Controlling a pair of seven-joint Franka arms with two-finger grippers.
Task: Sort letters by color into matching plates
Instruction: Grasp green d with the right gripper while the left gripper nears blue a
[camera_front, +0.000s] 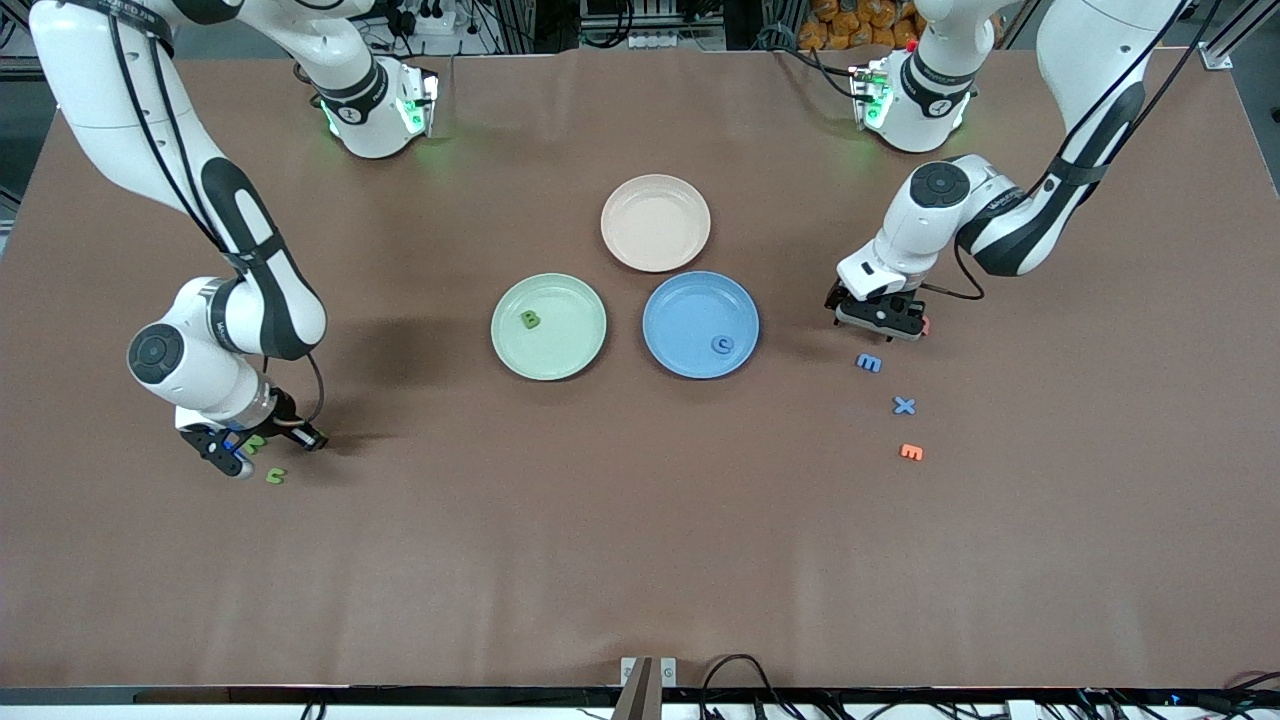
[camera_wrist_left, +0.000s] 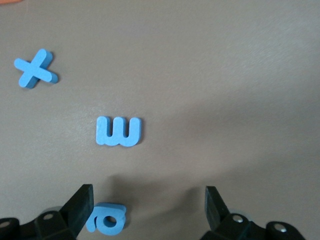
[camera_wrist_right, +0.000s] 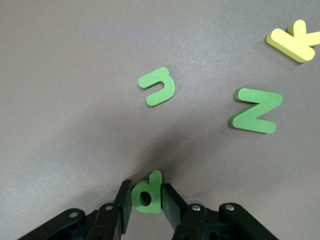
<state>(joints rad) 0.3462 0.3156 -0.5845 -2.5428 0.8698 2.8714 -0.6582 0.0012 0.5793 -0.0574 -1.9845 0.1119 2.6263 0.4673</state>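
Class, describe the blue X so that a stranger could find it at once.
Start at the blue plate and look toward the left arm's end of the table, where three letters line up. The X lies in the middle, between the blue m and an orange letter: the only cross shape.

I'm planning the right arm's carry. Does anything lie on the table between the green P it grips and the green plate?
Nothing visible does. The right gripper is shut on the green P, and the table is bare from there to the green plate. The green U lies nearer the front camera, off that line.
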